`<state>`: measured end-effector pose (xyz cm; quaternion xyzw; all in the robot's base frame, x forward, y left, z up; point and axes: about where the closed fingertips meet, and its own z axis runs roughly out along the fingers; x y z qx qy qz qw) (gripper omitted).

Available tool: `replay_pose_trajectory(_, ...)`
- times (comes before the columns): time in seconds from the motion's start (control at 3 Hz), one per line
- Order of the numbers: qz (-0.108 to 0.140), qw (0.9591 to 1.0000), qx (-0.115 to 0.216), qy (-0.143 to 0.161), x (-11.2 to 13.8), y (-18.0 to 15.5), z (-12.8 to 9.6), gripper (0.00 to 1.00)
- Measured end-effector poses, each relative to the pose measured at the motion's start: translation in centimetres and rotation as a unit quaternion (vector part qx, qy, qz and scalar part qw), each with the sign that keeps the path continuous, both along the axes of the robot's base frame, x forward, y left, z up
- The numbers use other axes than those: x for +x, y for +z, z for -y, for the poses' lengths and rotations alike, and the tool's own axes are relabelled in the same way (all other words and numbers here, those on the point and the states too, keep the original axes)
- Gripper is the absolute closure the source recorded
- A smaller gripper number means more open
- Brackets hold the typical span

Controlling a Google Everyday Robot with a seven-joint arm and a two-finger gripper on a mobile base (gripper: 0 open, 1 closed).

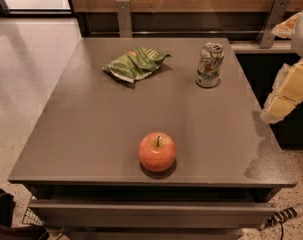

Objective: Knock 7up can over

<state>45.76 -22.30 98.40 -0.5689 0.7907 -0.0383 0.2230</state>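
While 7up can point(209, 65) stands on grey table point(86, 134), end effector point(283, 96) beyond its edge, state unclear.

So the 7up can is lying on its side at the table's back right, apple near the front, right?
No, the camera view shows the can upright at the back right of the table, apple near the front. The gripper is off the table's right edge, clear of the can.
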Motion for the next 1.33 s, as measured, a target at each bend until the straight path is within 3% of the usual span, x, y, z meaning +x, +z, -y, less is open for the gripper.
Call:
replay_pose_trajectory(0.33,0.058,0.9809,0.169,-0.078,5.9,-3.2,2.4,0.0)
replay_pose_trajectory(0.67,0.123,0.952,0.26,-0.105,10.8,-3.6,3.0,0.0)
replay_pose_trajectory(1.0,0.161,0.92,0.341,-0.108,14.5,-4.9,2.2,0.0)
replay_pose_trajectory(1.33,0.182,0.8944,0.393,-0.112,15.5,-6.7,1.3,0.0)
